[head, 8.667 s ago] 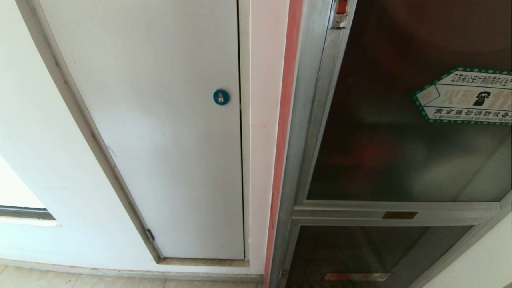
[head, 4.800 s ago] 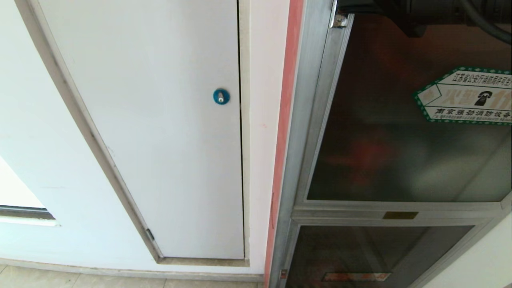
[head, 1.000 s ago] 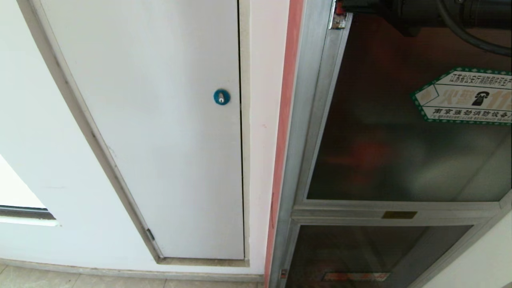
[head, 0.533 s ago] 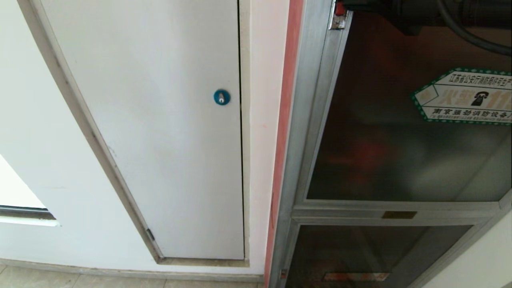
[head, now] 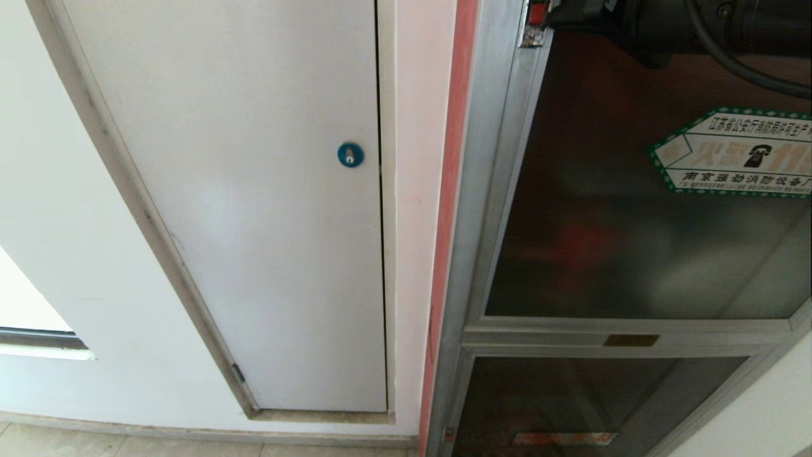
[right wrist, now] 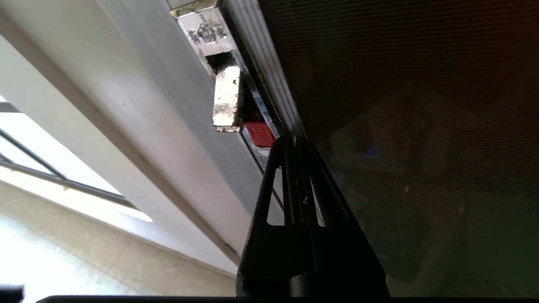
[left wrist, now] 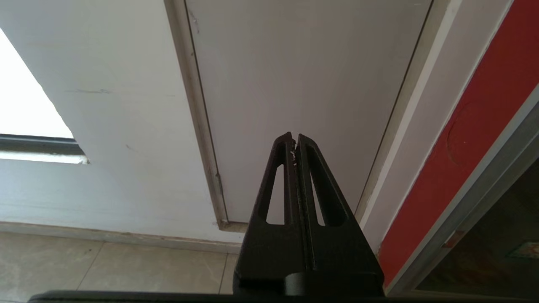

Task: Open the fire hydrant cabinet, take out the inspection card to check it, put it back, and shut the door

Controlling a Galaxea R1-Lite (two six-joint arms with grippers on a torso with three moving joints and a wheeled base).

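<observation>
The right tool [right wrist: 294, 145], its two black fingers pressed together with nothing between them, points its tips at the left edge of the door [head: 634, 241] of the fire hydrant cabinet [head: 482, 190], just beside a small red latch tab [right wrist: 260, 134] and a worn metal catch [right wrist: 227, 99] on the silver frame; whether the tips actually touch the tab cannot be told. A metal plate [right wrist: 206, 31] above the catch carries stamped characters too faint to read. In the head view the right arm [head: 666, 25] enters at the top right, crossing the dark tinted glass near the red tab [head: 538, 11]. The door stands shut or very nearly so, a blurred red shape showing dimly through the pane. On the glass at the far right sits a green-edged white hexagonal sticker [head: 736, 152] with a black telephone symbol, large pale Chinese characters and part of the digits "11", plus smaller lines of Chinese print cut off by the frame edge. Below the upper pane a small brass plate [head: 631, 340] is fixed to the crossbar above a lower glass panel [head: 583, 406]. To the left, a white panel [head: 254, 190] bears a blue round lock [head: 351, 154]. The left tool [left wrist: 294, 143], also closed and empty, hangs low, facing the white panel's bottom corner and the tiled floor [left wrist: 105, 269]. The inspection card is not visible.
</observation>
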